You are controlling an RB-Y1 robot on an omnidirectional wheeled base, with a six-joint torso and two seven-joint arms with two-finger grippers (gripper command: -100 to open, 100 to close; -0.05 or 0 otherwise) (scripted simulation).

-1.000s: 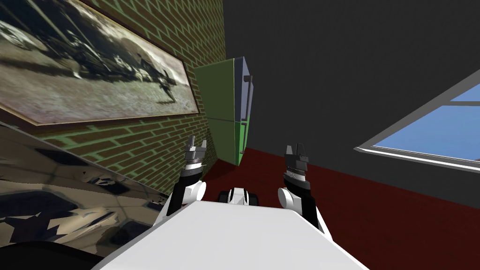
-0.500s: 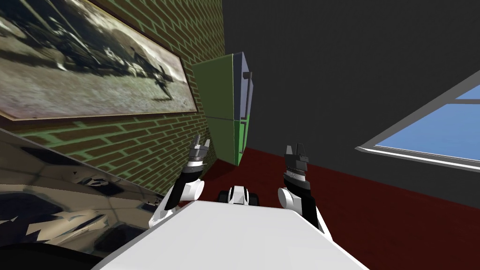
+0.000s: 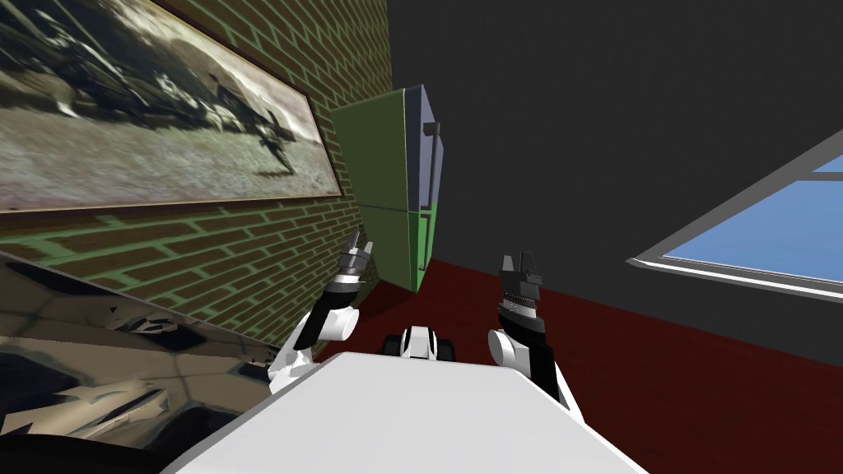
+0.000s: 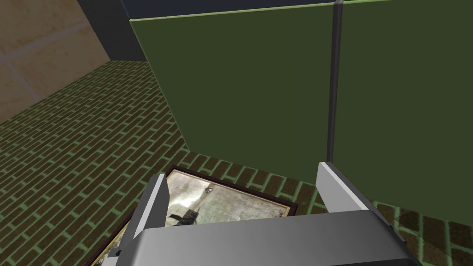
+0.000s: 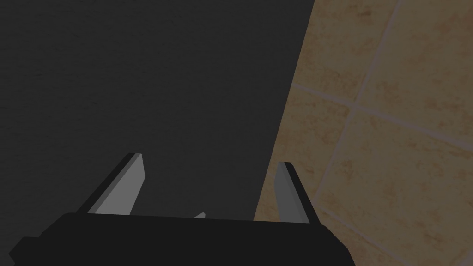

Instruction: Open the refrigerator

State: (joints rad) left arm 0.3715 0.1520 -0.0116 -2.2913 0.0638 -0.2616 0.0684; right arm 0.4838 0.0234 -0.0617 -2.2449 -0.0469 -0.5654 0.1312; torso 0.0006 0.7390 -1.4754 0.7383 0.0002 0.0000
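Facing a green refrigerator (image 3: 385,177), upright against the brick wall (image 3: 247,255) where that meets a dark grey wall (image 3: 576,123). Turns a green side panel this way, split by a dark seam into an upper and a lower section. Upper door front blue-grey, lower door front a brighter green. Both doors flush with the body, shut. On the upper door's front, a dark upright handle (image 3: 431,164).

Short of the refrigerator, on its side-panel side, the left gripper (image 3: 359,249): raised, near the lower section and apart from it. Fingers spread, nothing between them. In the left wrist view, points at the green side panel, with the seam running up past one finger. Clear of both panel and handle.

Off on the refrigerator's door side, the right gripper (image 3: 518,263): raised, well apart from the refrigerator, above the dark red floor (image 3: 659,354). Fingers spread here as well, holding nothing.

On the brick wall, a framed picture (image 3: 165,140), its near end close to the refrigerator's side panel with bare brick between. In the dark grey wall, a window (image 3: 757,239), well apart from the refrigerator on its door side.
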